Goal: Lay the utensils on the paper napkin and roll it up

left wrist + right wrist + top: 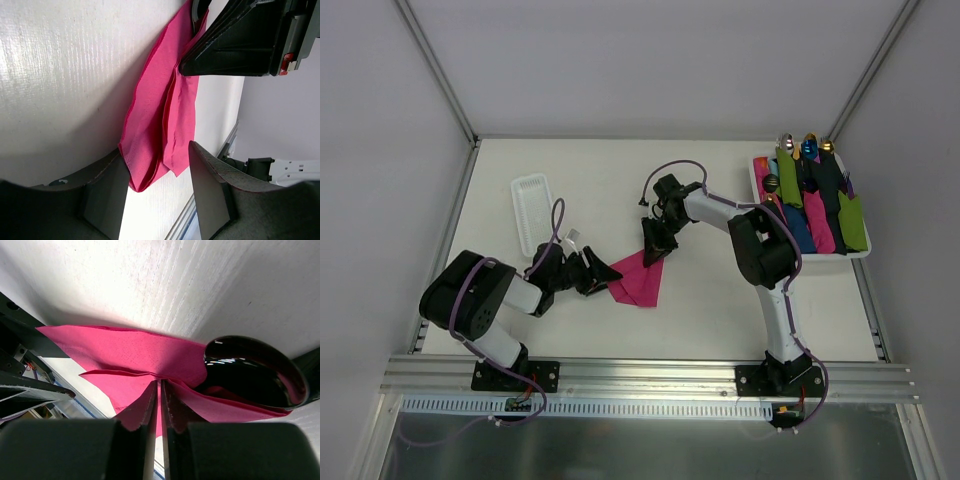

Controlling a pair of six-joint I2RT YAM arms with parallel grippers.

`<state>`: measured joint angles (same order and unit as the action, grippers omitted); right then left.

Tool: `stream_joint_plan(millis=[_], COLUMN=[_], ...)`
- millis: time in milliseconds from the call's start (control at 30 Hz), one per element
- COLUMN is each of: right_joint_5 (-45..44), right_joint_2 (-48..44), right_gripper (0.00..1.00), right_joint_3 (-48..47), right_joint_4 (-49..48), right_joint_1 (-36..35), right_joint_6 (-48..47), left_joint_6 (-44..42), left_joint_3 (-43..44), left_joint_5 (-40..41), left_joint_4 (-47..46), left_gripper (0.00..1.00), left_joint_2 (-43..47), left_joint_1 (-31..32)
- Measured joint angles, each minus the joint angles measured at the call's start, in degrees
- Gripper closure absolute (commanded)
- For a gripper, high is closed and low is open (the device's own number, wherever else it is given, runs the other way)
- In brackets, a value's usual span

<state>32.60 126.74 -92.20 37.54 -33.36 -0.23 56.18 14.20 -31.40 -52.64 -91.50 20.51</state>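
Your right gripper [160,386] is pressed almost together on a fold of the pink napkin [125,347], pinching the paper at its far corner. The glossy black bowl of a spoon [250,375] lies tucked into the fold just beside that pinch. The napkin lies loosely folded on the table [720,300] between the two arms, and I judge the rolling only begun, since the paper is far from a slim roll. Your left gripper [156,152] is spread, its fingers [107,200] standing either side of the napkin's near corner and closing on it. Before you turn anything, note that only the spoon's bowl shows. The handle and any other pieces are hidden under the paper, so I cannot tell how they lie. Bring the left gripper in low and close it over every layer at that corner. The paper looks thin, and a grip on the top sheet alone would likely peel it open or tear it. Hold the right pinch firm so the spoon cannot slide out the far end. Then turn both ends the same way and at the same pace, staying close to the table so the fold tightens around the cutlery instead of lifting off it.
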Motion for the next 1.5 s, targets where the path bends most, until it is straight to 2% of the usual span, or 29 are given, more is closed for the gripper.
stream_joint_plan(millis=[133,400,533,800,1000,1267,1500], right_joint_5=[0.0,0.0,0.0,-0.02,-0.02,-0.04,-0.04], right_joint_2=[0.02,0.02,0.02,0.02,0.02,0.02,0.02], right_gripper=[0.9,0.9,0.91,0.91,0.91,0.91,0.91], right_joint_3=[-0.02,-0.04,-0.04,-0.04,-0.04,-0.04,-0.04], right_joint_4=[0.02,0.02,0.02,0.04,0.04,0.02,0.02], right_joint_1=[0.0,0.0,0.0,0.0,0.0,0.0,0.0], right_joint_6=[-0.02,-0.02,-0.02,-0.02,-0.02,-0.02,-0.02], left_joint_6=[0.0,0.33,0.17,-1.22,-2.03,-2.27,-4.57], left_joint_3=[1.09,2.97,2.91,2.12,4.2,6.03,8.83], left_joint_5=[-0.07,0.9,2.29,5.14,4.98,4.39,3.3], left_joint_4=[0.98,2.91,5.16,13.7,17.05,16.9,17.03], left_gripper=[0.51,0.66,0.79,0.95,1.0,1.0,1.0], left_joint_2=[-0.24,-1.57,-0.44,7.08,8.48,6.84,6.25], left_joint_1=[0.0,0.0,-0.02,-0.02,0.0,0.22,3.82])
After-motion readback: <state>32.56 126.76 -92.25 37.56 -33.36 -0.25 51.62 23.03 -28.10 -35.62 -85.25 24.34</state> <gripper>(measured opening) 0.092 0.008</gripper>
